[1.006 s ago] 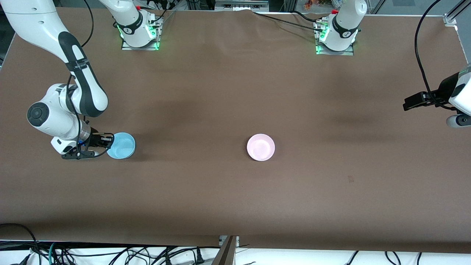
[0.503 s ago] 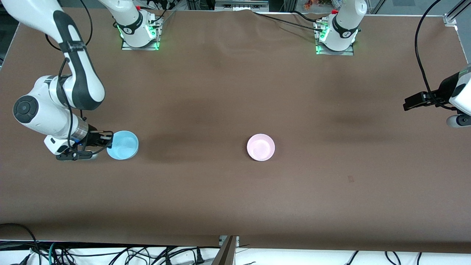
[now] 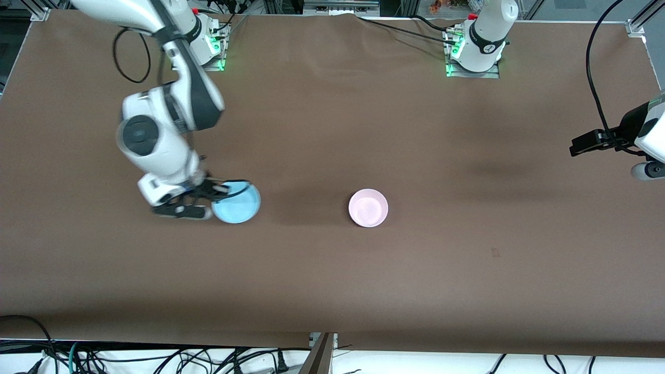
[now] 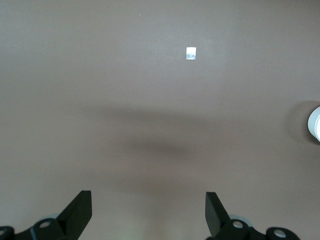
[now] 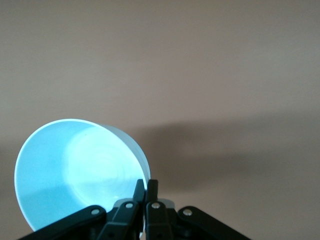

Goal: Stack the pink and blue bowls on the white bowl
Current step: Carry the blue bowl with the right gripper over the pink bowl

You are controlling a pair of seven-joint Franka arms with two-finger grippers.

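My right gripper (image 3: 221, 195) is shut on the rim of the light blue bowl (image 3: 237, 204) and holds it tilted well above the table, toward the right arm's end. The right wrist view shows the fingers (image 5: 145, 186) pinching the blue bowl's (image 5: 75, 170) wall. The pale pink bowl (image 3: 368, 208) sits upright near the table's middle. I cannot make out a white bowl apart from it. My left gripper (image 4: 148, 215) is open and empty above bare table at the left arm's end. A pale round edge (image 4: 315, 125) shows at that view's border.
The brown table cover (image 3: 332, 280) is bare around the bowls. The left arm's hand (image 3: 647, 150) waits at the table's edge. A small white tag (image 4: 190, 53) lies on the table. Cables hang along the front edge (image 3: 156, 358).
My right arm has swung the blue bowl from the table's end toward the pink bowl, and it now hangs tilted. The left arm and pink bowl have not moved.
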